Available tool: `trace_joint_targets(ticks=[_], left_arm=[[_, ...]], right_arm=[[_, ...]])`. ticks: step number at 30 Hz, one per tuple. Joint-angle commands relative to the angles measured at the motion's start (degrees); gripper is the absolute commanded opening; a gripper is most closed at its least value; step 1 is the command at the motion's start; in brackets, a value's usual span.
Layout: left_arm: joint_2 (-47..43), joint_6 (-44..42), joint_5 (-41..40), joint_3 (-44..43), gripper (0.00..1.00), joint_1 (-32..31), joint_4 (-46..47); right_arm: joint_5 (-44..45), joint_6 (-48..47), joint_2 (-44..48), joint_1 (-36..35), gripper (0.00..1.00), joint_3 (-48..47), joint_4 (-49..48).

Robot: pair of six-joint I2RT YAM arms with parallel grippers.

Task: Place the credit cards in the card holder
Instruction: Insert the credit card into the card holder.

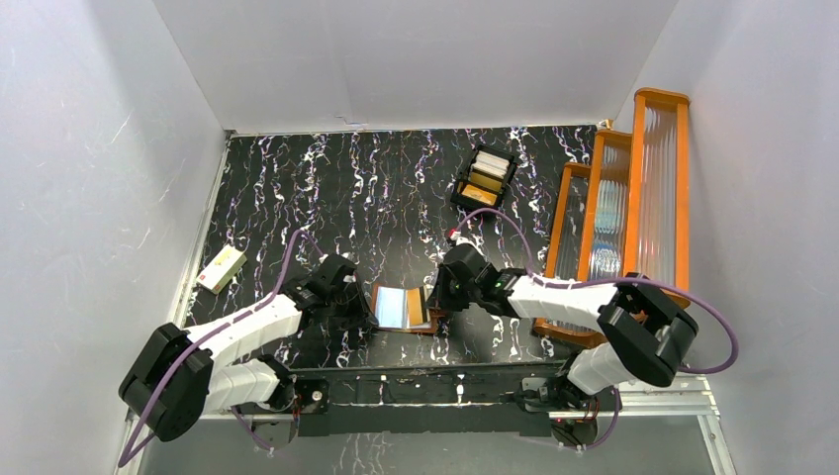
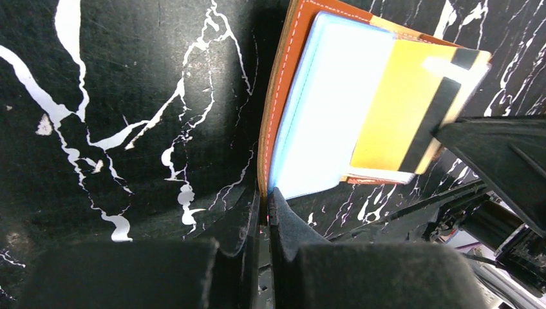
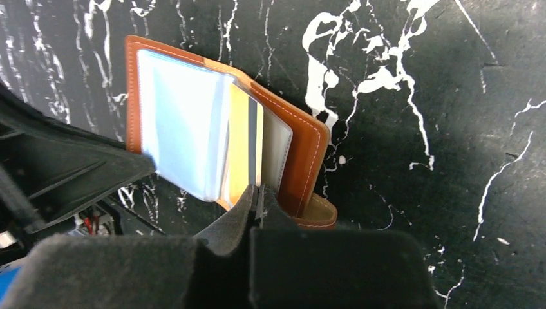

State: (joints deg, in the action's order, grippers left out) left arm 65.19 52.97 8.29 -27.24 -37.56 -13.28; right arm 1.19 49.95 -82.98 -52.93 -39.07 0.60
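Observation:
The card holder [image 1: 427,319] lies open on the black marbled table between my two grippers, its shiny pale pockets [image 1: 394,307] facing up. In the left wrist view my left gripper [image 2: 265,196] is shut on the edge of the card holder's reddish-brown cover [image 2: 281,96]. A yellow-orange credit card [image 2: 393,109] with a black stripe sits partly in a pocket. My right gripper [image 3: 259,196] is shut on the near edge of that credit card [image 3: 239,148], next to the card holder's right flap [image 3: 309,151]. More credit cards, white and yellow-orange, stand in a black tray [image 1: 485,178].
A cream box [image 1: 220,268] lies at the table's left edge. Orange-framed ribbed racks [image 1: 633,208] stand along the right side, close behind my right arm. White walls enclose the table on three sides.

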Motion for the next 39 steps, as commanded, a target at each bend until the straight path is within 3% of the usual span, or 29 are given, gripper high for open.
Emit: trace_joint_targets(ticks=[1, 39], left_arm=[[1.2, -0.8, -1.5, 1.4, 0.00, 0.3, -2.5], [0.9, -0.8, -0.7, 2.4, 0.00, 0.3, -2.7]], right_arm=[[0.5, 2.6, 3.8, 0.5, 0.00, 2.3, -5.4], [-7.7, 15.6, 2.5, 0.6, 0.00, 10.4, -20.2]])
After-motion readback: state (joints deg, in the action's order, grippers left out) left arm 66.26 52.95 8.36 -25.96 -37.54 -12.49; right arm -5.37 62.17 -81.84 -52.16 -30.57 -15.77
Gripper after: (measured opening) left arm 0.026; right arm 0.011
